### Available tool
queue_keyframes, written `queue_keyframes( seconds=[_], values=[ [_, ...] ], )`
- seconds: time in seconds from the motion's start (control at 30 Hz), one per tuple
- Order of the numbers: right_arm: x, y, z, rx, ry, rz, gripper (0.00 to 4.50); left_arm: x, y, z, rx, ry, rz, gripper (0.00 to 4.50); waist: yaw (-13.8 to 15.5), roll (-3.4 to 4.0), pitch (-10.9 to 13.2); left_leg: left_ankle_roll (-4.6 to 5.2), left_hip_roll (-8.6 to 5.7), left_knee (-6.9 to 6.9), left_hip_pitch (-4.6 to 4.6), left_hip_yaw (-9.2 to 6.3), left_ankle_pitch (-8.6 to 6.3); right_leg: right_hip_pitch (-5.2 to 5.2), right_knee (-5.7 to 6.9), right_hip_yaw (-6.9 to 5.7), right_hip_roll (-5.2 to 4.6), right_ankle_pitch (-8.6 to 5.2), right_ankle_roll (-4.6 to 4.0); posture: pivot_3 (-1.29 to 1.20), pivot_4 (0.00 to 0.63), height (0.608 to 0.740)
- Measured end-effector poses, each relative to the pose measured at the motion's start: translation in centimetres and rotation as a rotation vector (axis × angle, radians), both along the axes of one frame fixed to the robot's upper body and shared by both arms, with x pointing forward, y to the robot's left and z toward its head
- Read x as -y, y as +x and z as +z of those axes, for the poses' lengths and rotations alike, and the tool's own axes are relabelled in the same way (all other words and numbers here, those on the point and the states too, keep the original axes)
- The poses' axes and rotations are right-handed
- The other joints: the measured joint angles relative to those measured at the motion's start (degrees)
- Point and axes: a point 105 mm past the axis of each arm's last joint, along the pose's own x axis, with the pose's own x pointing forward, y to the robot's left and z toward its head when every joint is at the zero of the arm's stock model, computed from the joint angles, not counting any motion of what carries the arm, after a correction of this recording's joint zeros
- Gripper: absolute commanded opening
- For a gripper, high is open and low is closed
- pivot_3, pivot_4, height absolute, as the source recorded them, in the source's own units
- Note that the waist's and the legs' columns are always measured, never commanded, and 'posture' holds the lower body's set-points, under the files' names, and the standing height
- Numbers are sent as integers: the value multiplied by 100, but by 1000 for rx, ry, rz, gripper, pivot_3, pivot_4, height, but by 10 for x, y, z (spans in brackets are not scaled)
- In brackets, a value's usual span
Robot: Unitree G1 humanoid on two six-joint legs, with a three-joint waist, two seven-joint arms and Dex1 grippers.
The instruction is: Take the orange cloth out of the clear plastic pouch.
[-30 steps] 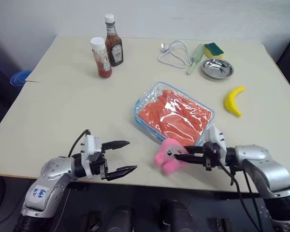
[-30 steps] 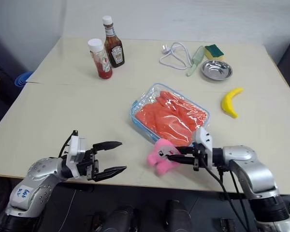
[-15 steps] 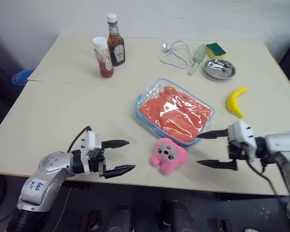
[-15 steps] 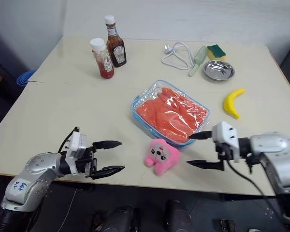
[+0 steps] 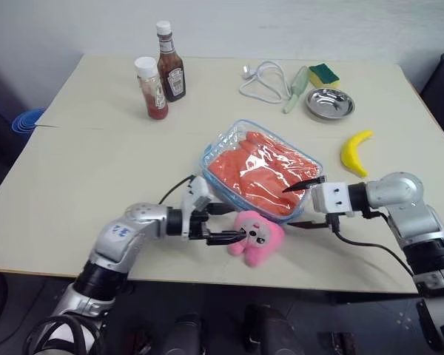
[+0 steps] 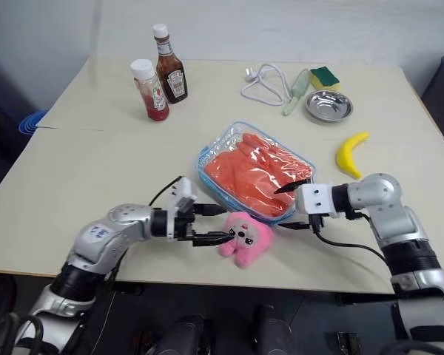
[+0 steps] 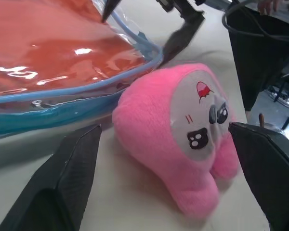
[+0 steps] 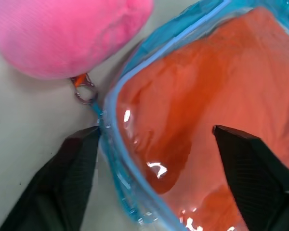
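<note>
Nearest, the left gripper [image 5: 229,225] is spread around the pink plush toy [image 5: 257,237] at the table's [image 5: 89,163] front edge. Just behind, the right gripper [image 5: 305,204] is spread at the clear plastic pouch's [image 5: 211,151] near corner, the orange cloth [image 5: 259,168] inside. Farther back lies a banana [image 5: 354,151].
</note>
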Motion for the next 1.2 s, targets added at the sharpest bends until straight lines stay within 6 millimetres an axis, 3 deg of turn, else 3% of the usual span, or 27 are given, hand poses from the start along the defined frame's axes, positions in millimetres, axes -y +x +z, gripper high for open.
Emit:
queue_keyframes(
  seconds=[0.1, 0.3, 0.43, 0.6, 1.07, 1.2],
  values=[
    [4, 2, -4, 0, -19, -1, 1998, 2, 1, -12, -16, 36, -3, 2839, -5, 0, 0, 0, 0, 1, 0, 0, 0, 0, 0, 0, -1, 0, 0, 0, 150, 740],
    [6, 1, -9, -17, -27, 6, 6, 2, 0, -11, -58, -16, 5, 1035, -12, 0, 0, -1, 3, 4, 1, -2, 1, 1, 3, 0, -2, 0, 0, 0, 150, 740],
    [8, 2, -10, -9, -25, 11, 0, -4, -3, -10, -110, -70, 23, 26, -18, 0, 0, -2, 5, 4, 1, -3, 1, 1, 3, 0, -2, 0, 0, 0, 150, 740],
    [13, 1, -9, 2, -28, 27, 0, -22, 9, -4, -89, -97, 106, 26, -18, 0, 0, -3, 3, 6, 1, -3, 2, 2, 2, -1, -4, 0, 0, 0, 150, 740],
    [54, -9, -7, -21, -83, 33, 0, -130, 84, 18, -7, -143, 616, 26, -12, -1, 1, -3, 2, 6, 0, -5, 2, 2, 3, -8, -6, 1, 2, 0, 150, 740],
    [66, -10, -8, -24, -97, 16, 0, -139, 86, 20, -1, -153, 648, 26, -13, -1, 0, -3, 0, 6, 0, -5, 2, 2, 3, -8, -8, 2, 3, 0, 150, 740]
  ],
)
